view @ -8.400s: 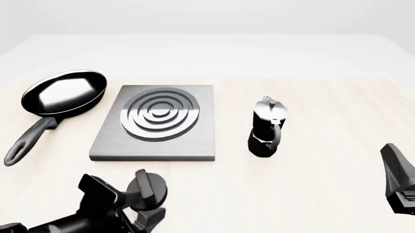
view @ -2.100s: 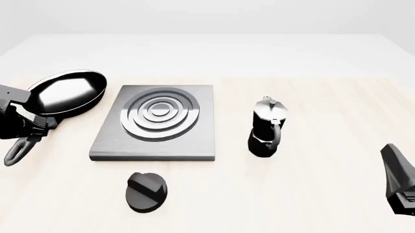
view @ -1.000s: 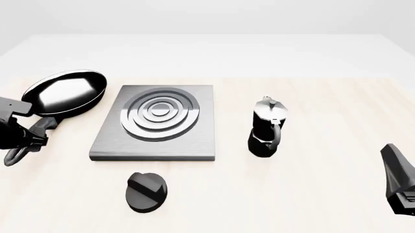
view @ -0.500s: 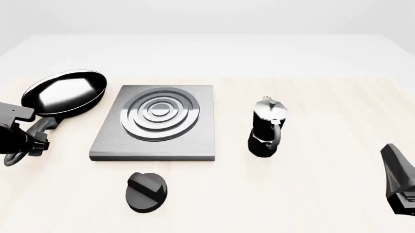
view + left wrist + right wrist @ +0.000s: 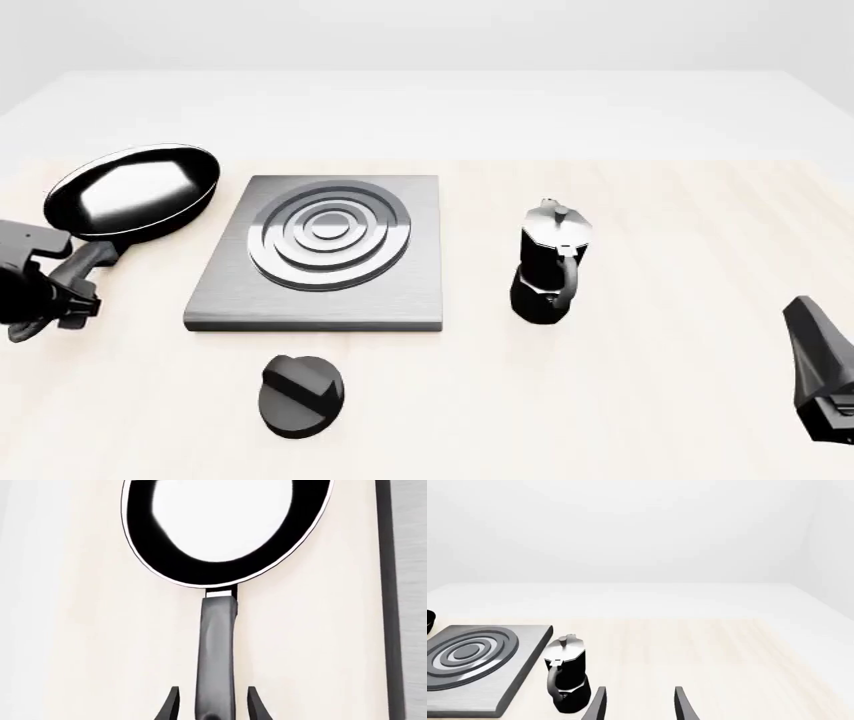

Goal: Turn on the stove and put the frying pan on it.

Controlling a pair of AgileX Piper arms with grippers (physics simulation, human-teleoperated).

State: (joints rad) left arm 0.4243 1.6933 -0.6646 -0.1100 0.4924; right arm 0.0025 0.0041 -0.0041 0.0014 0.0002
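Note:
The frying pan point(image 5: 130, 190) lies at the table's far left, its long black handle point(image 5: 80, 265) pointing toward the near left. My left gripper point(image 5: 56, 296) is over the handle's near end. In the left wrist view the frying pan point(image 5: 223, 525) fills the frame, and my left gripper point(image 5: 213, 711) is open with one finger on each side of the handle point(image 5: 217, 650), a thin gap on both sides. The stove point(image 5: 320, 250) lies right of the pan, with its black knob point(image 5: 299, 394) in front. My right gripper point(image 5: 810, 335) hangs open at the near right, holding nothing.
A black moka pot point(image 5: 549, 262) stands right of the stove plate, and shows again as the moka pot point(image 5: 566, 680) beside the stove point(image 5: 467, 662) in the right wrist view. The stove's edge point(image 5: 400, 605) runs close beside the pan.
My left gripper left the knob and went to the pan handle. Over the last second it slid toward the handle's near end and sank lower. The right arm has not moved.

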